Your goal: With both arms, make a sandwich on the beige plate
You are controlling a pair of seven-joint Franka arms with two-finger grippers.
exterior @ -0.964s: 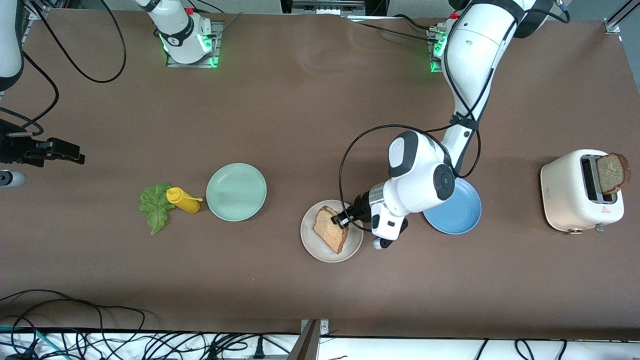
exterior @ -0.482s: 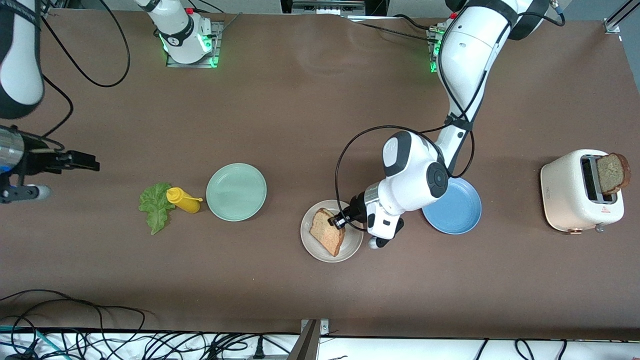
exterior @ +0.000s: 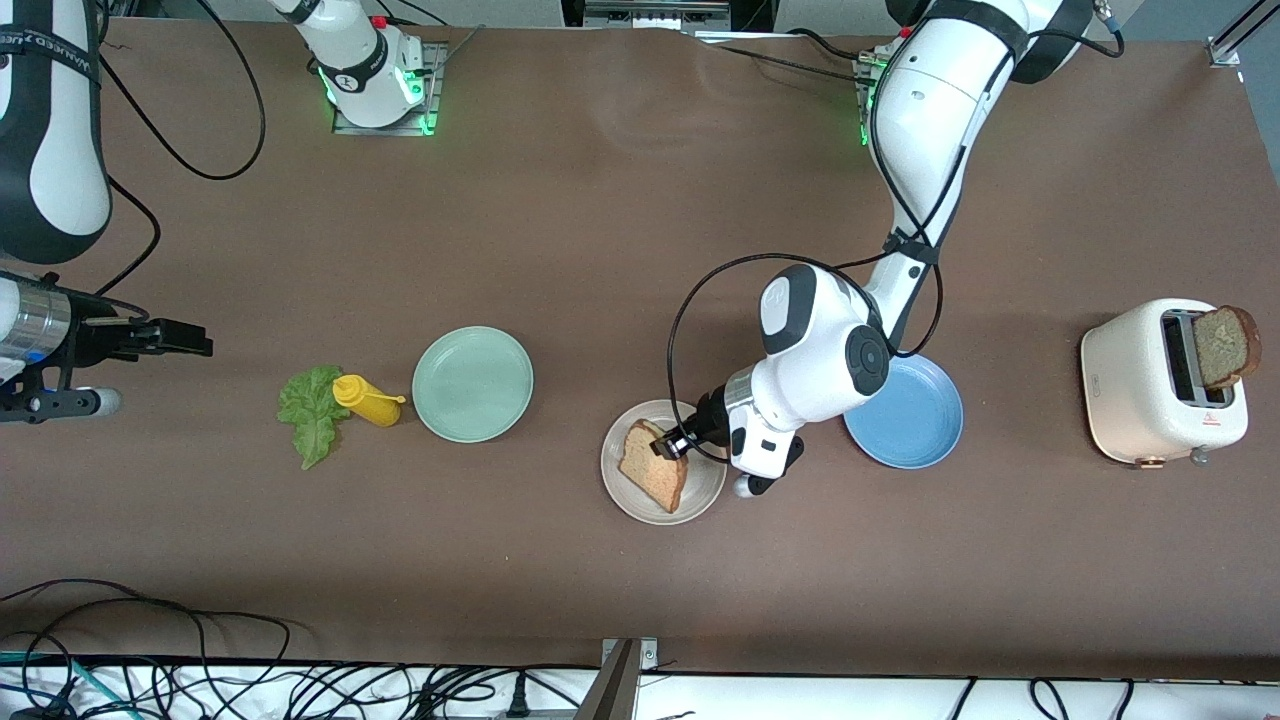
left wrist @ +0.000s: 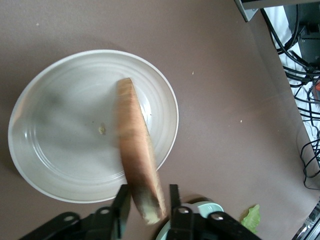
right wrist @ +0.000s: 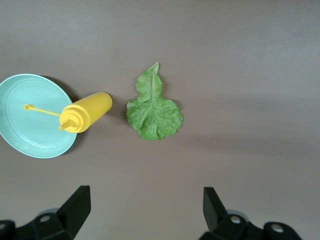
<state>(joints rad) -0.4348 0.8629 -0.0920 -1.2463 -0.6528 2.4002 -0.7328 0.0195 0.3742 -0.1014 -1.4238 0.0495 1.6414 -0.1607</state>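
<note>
Reaching toward the lettuce leaf, right gripper hangs with jaws wide apart; leaf looks limp, tearable, best pinched at an edge. Pale green plate bare. Beige plate holds bread slice, light, crumbly, on edge between the left gripper's loosening jaws. Blue plate shows nothing on it; toaster carries the second slice.

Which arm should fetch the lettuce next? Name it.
Right. Its open end effector hangs near the lettuce, at its end of the table; the left end effector is at the bread slice on the beige plate.
</note>
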